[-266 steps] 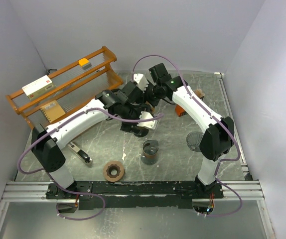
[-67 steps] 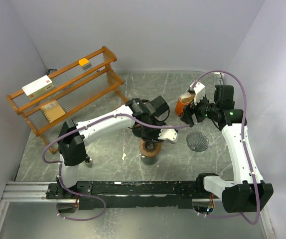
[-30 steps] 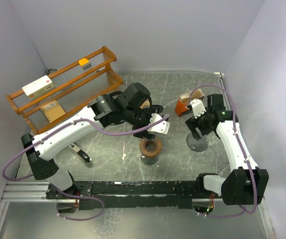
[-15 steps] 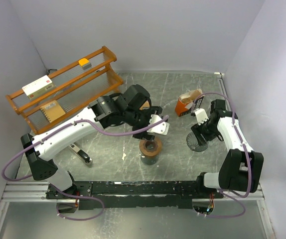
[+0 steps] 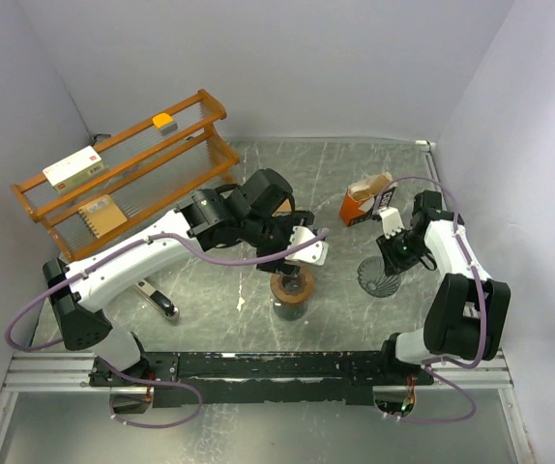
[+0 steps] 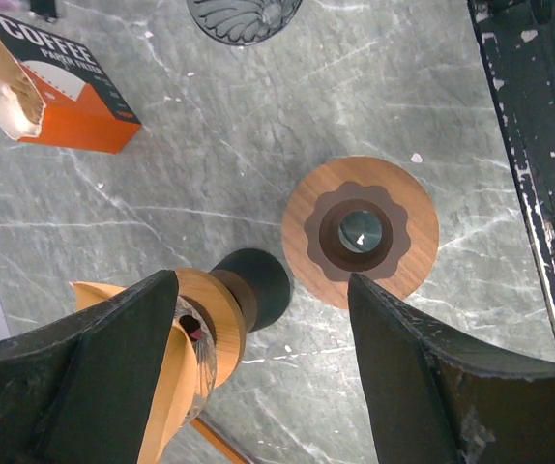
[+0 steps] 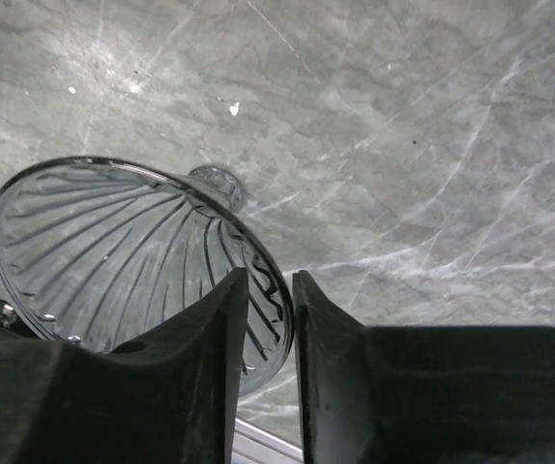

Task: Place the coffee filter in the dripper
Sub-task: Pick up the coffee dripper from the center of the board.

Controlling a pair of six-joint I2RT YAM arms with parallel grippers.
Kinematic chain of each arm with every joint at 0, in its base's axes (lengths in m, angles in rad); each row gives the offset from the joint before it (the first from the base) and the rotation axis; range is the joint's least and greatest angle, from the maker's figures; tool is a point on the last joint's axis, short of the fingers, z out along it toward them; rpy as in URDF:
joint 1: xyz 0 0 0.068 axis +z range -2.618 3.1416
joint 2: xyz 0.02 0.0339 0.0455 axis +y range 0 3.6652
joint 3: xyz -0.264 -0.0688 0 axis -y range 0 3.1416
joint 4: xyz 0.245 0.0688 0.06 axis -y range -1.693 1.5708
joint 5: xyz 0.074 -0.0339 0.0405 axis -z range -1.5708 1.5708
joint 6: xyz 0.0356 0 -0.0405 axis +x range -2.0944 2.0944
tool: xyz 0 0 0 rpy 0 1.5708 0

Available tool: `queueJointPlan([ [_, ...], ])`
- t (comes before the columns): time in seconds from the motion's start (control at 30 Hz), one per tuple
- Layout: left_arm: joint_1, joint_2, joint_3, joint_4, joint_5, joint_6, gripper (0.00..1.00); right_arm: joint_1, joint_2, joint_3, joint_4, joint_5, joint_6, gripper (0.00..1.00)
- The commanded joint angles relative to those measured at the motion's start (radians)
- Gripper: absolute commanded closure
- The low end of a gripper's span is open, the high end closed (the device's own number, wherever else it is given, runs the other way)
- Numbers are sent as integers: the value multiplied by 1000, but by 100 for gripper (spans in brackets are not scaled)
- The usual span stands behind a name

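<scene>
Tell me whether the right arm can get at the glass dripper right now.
Very likely yes: the right pincer straddles the glass dripper at its rim, one finger inside, one outside, nothing blocking it.

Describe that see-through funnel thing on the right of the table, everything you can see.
The dripper is a clear glass cone with curved ribs swirling down its inside to a narrow neck. It sits empty on the grey marbled table, standing upright, right of the wooden-collared carafe. The right gripper is closing on its rim with both fingers.
</scene>
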State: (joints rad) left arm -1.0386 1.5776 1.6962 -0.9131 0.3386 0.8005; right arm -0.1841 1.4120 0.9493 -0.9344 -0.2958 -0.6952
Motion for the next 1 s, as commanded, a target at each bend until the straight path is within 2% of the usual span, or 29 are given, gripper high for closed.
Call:
queueJointPlan([
  [0.0, -3, -33, -27, 31, -28, 17, 18, -9, 15, 46, -29, -63, 0, 78],
  [0.17, -3, -54, -46, 35, -37, 30, 18, -8, 3, 102, -66, -114, 0, 100],
  [0.47, -3, -78, -48, 34, -77, 30, 16, 8, -10, 274, -225, -272, -63, 100],
  [0.63, -1, -112, -68, 44, -95, 40, 7, 51, -4, 388, -307, -303, -64, 100],
  [0.77, 3, -141, -84, 53, -87, 48, 2, 119, -24, 460, -347, -318, -43, 100],
  [0.97, 17, -188, -113, 64, -52, 76, 0, 268, -40, 567, -369, -281, 41, 100],
])
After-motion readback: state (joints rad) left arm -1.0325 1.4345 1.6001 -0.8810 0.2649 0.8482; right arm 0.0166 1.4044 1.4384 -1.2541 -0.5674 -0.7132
